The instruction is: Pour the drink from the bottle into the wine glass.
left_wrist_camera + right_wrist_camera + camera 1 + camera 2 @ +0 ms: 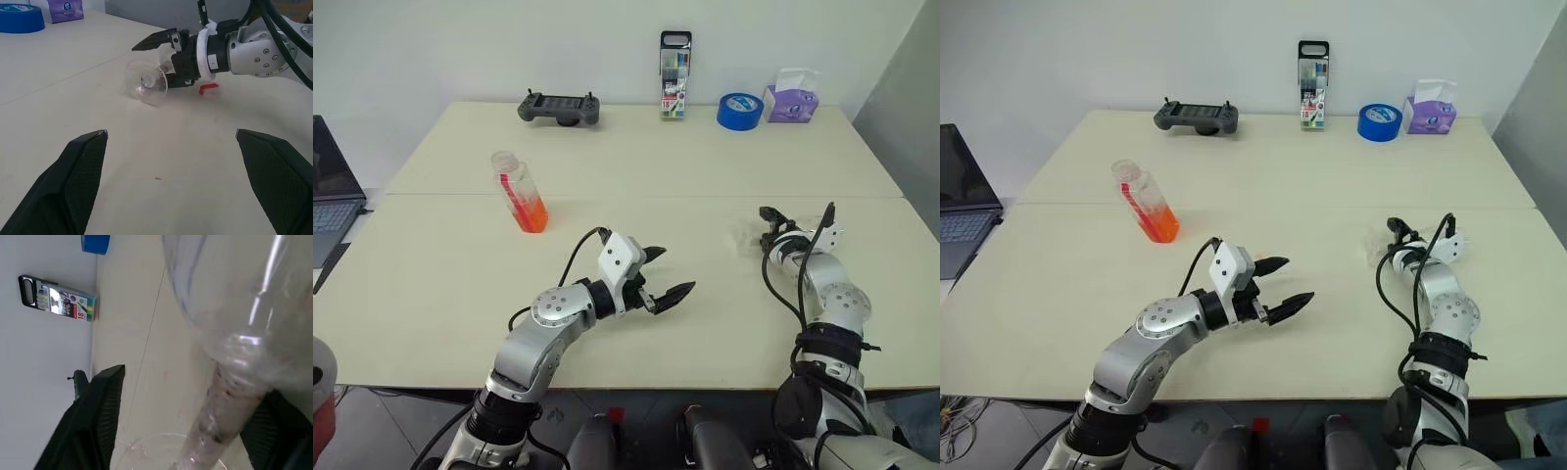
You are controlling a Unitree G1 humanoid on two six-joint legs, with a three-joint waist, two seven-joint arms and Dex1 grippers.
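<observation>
Left tool (668, 273): nearest the camera, over the front of the desk (440, 294) — fingers spread wide, holding nothing, touching nothing, tips pointing across toward the right arm.

Right tool (164, 54): at the wine glass (146, 81), one finger above and one below the stem just under the bowl. Fingers part-way in. Whether they already press on the stem cannot be told.

Wine glass: lies on its side on the desk at the robot's right, bowl and foot both close to the surface. Empty.

Step in hand: securing the fallen glass so it can be stood upright — judged from the tool's place at the stem.

Method: close squarely on the stem, close under the bowl; a thin round stem will likely roll or twist if pinched off-centre. Lift the bowl end first, pivot about the foot, and set the foot flat before letting go.

Red scrap (208, 88): small red piece on the desk just beside the right tool; what it is cannot be told.

Bottle (519, 191): stands upright on the left half of the desk, well apart from both tools. Neck appears open, with no cap seen on it.

Drink (531, 213): orange-red, fills only the lower part of the bottle.

Far edge of desk: black handheld controller (559, 108), marker pack (674, 76), blue tape roll (739, 110), purple tissue box (790, 100).
</observation>
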